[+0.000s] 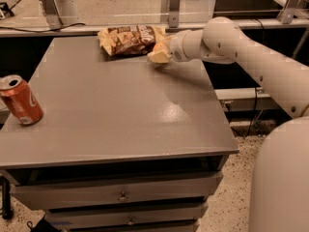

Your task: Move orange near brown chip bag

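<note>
The brown chip bag lies crinkled at the back edge of the grey table, dark brown with tan-yellow edges. My gripper reaches in from the right on the white arm. It sits low over the table at the bag's right end, touching or almost touching it. Its pale fingers are closed around the orange. Only a small orange-yellow patch of the fruit shows between them.
A red soda can stands tilted at the table's left edge. Drawers with small knobs sit under the tabletop. A rail with metal posts runs behind the table. The robot's white body fills the lower right.
</note>
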Motion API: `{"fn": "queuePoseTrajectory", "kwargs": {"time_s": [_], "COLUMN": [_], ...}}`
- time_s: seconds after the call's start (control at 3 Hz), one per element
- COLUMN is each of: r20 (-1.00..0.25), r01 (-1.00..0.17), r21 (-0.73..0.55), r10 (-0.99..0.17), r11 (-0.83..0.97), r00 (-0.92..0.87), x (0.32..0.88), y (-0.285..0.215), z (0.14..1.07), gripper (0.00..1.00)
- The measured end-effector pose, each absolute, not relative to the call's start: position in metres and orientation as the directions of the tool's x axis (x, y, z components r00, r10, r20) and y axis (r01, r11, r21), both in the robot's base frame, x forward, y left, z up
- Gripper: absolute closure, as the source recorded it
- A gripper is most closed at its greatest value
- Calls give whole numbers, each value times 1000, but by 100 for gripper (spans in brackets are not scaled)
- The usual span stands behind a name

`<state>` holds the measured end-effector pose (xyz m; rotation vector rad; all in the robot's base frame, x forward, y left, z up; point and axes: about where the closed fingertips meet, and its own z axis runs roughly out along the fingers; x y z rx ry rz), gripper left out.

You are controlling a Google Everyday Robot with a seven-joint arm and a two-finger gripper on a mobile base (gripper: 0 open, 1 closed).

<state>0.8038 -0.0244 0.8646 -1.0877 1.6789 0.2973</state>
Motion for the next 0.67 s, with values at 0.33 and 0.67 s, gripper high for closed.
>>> {"fn": "queuePoseTrajectory", "kwargs": {"time_s": [0.33, 0.67], "r20": [-864, -864], "r01": [-781, -779], "r21": [-294, -290], "r10": [-502, -502], "r11": [551, 555], "r00": [-30, -36], "x": [816, 821], "y": [-18, -19], "z": [859, 858], "gripper": [83, 59]}}
